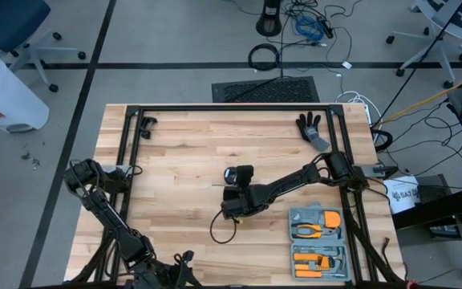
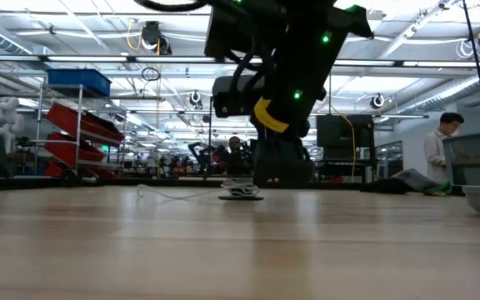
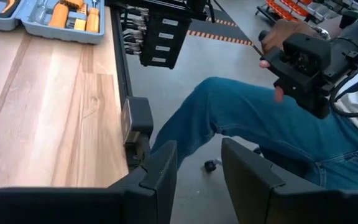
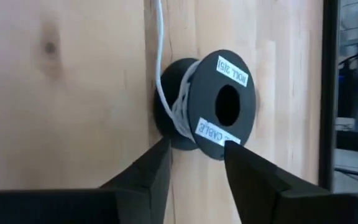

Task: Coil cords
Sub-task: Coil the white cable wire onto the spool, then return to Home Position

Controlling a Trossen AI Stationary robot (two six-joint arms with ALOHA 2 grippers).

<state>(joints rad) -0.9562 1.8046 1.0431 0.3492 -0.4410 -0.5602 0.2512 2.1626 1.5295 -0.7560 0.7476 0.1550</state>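
Black reel wound with white cord sits just before the right gripper, fingers parted.

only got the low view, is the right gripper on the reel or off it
Observer: off it. The right gripper is open, and the reel sits just past its fingertips.
Operator: any cord on the reel
Observer: yes, the white cord is wound round the hub, and a tail runs off across the table.
Operator: where's the left arm
Observer: the left gripper is open and empty at the table's edge, next to a person's leg.
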